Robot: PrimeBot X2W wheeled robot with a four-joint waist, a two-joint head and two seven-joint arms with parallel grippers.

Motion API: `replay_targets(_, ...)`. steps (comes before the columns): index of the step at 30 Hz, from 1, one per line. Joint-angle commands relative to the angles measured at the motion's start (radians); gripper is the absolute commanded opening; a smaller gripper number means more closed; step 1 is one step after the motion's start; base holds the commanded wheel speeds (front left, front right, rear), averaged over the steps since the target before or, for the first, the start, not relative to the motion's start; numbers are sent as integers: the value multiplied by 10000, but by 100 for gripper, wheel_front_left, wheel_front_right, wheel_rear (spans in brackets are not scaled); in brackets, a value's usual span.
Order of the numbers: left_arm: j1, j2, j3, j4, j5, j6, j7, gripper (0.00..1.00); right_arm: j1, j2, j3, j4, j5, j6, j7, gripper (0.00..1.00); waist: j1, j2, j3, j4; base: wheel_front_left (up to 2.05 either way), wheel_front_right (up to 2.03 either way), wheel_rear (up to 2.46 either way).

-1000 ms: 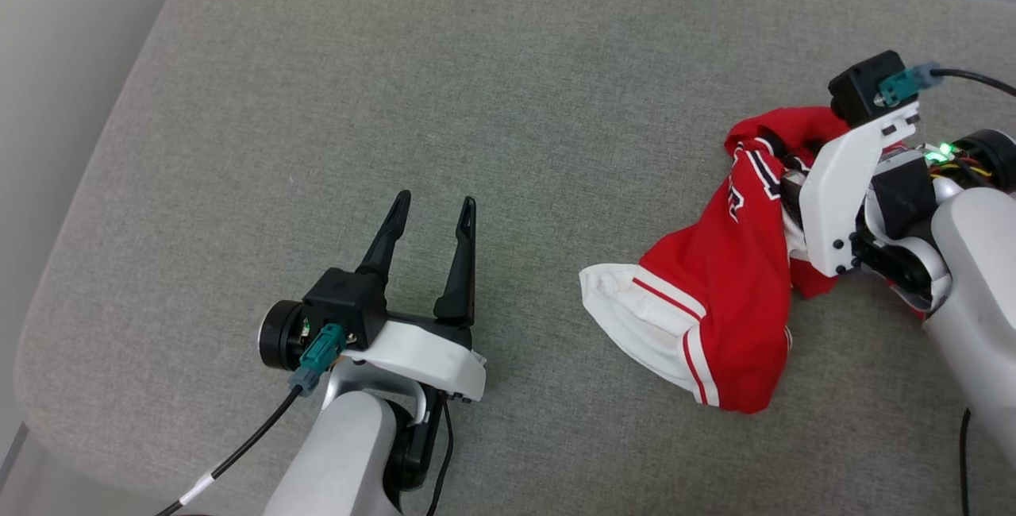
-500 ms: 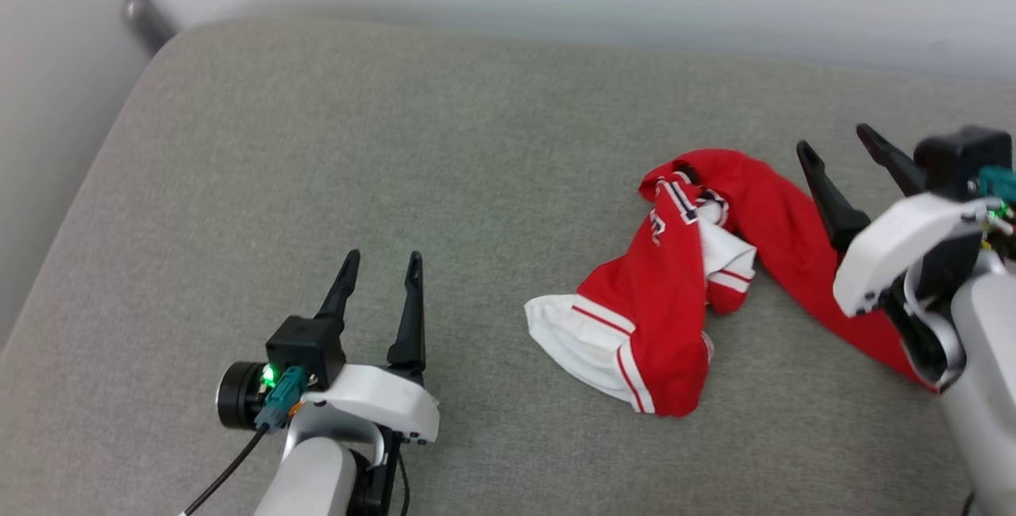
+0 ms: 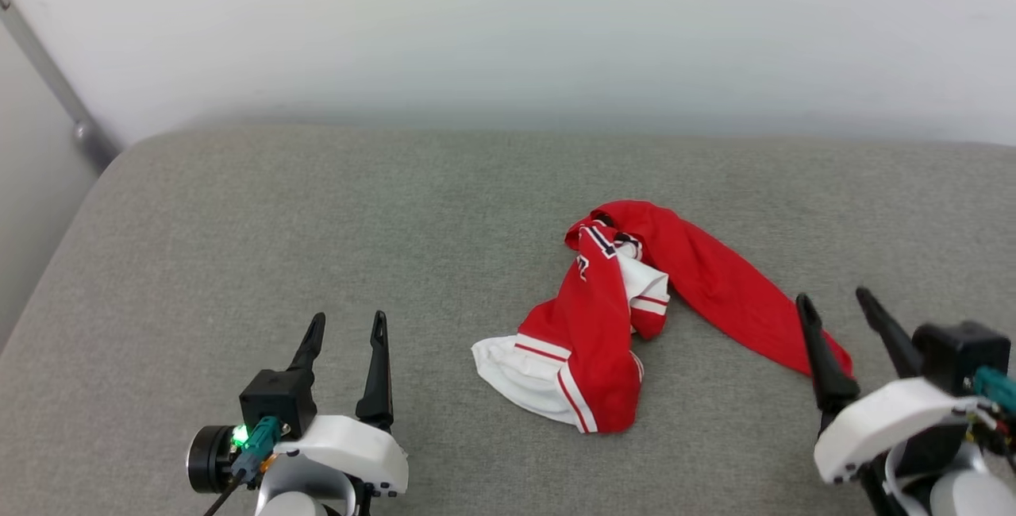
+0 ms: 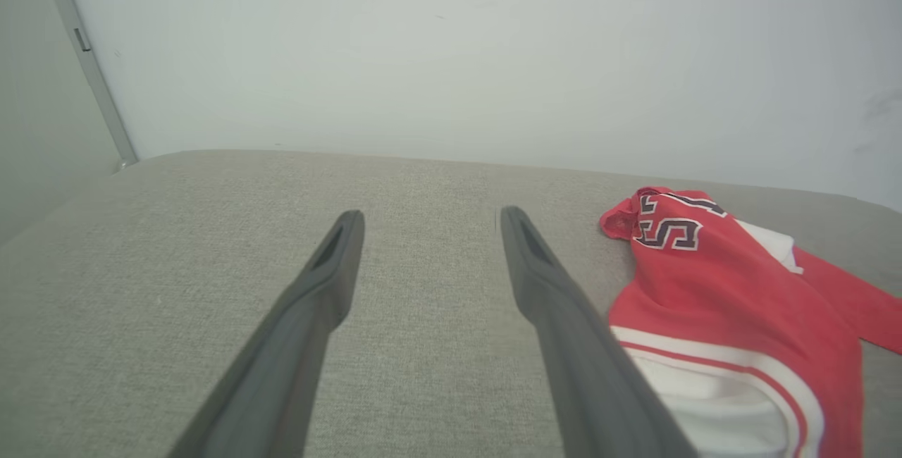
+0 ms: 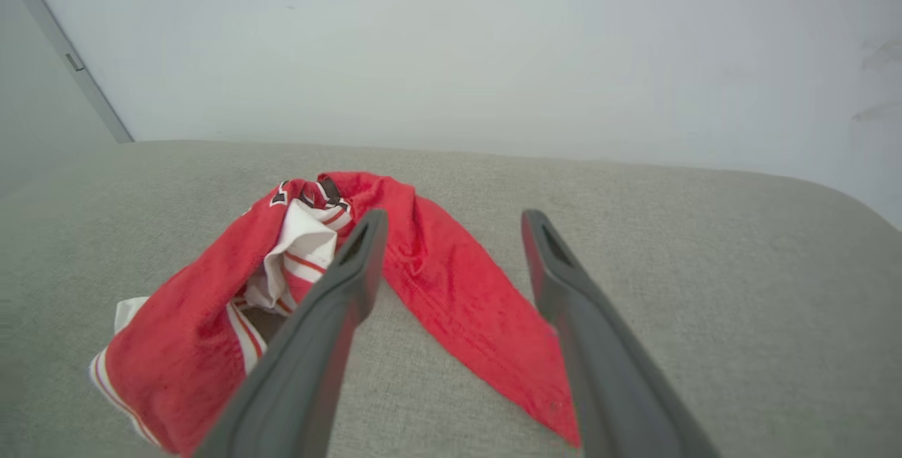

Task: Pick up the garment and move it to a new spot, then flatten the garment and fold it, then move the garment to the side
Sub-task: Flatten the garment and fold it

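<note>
While left hand (image 3: pixel 349 316), right hand (image 3: pixel 832 296) gape empty, left wrist view reads garment (image 4: pixel 712 289) lettering (image 4: pixel 666 231)

Before you, the garment (image 3: pixel 603 333) lies bunched on the cushioned surface (image 3: pixel 317 222), right of its middle and well short of its far edge. Behind that edge stands the wall (image 3: pixel 508 40), with a rail (image 3: pixel 48 79) running up it at the far left corner. Your left pincer (image 3: pixel 348 317) sits at the near left, well apart from the garment, which lies to its right. Your right pincer (image 3: pixel 832 295) sits at the near right. One strip of the garment trails from the heap's far end rightward and toward you. Its end lies just beside the right pincer's inner finger; whether they touch, you cannot tell. The heap's near end lies between the two pincers.
</note>
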Motion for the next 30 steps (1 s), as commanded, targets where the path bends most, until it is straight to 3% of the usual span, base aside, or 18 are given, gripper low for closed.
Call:
replay_targets(1, 109, 54, -11, -50, -36, 20, 18, 100, 236, 136, -47, -185, -37, -3, 55, 100, 1, -1, -130, -128, 0, 0, 0)
replay_targets(12, 293, 201, -88, -292, -105, 121, 384, 100, 1636, 898, 63, -1793, -258, -3, 588, 100, 1, -1, -266, -542, 0, 0, 0)
replay_targets(15, -34, 262, -351, -212, -70, -114, 859, 100, 1655, 950, 119, -2004, -245, -3, 584, 100, 1, -1, -212, -627, 0, 0, 0)
replay_targets(20, -1111, 504, -999, 37, 26, -855, 2330, 100, 1445, 1000, 308, -2323, -248, -3, 558, 100, 1, -1, 119, -839, 0, 0, 0)
replay_targets(25, -2233, 881, -1656, 601, -138, -1756, 4444, 100, 1218, 1029, 430, -2461, -199, -3, 460, 100, 1, -1, 675, -1212, 0, 0, 0)
replay_targets(30, -2803, 1305, -2174, 1283, -513, -2163, 6613, 100, 1067, 1067, 531, -2299, -173, -3, 342, 100, 1, -1, 1170, -1586, 0, 0, 0)
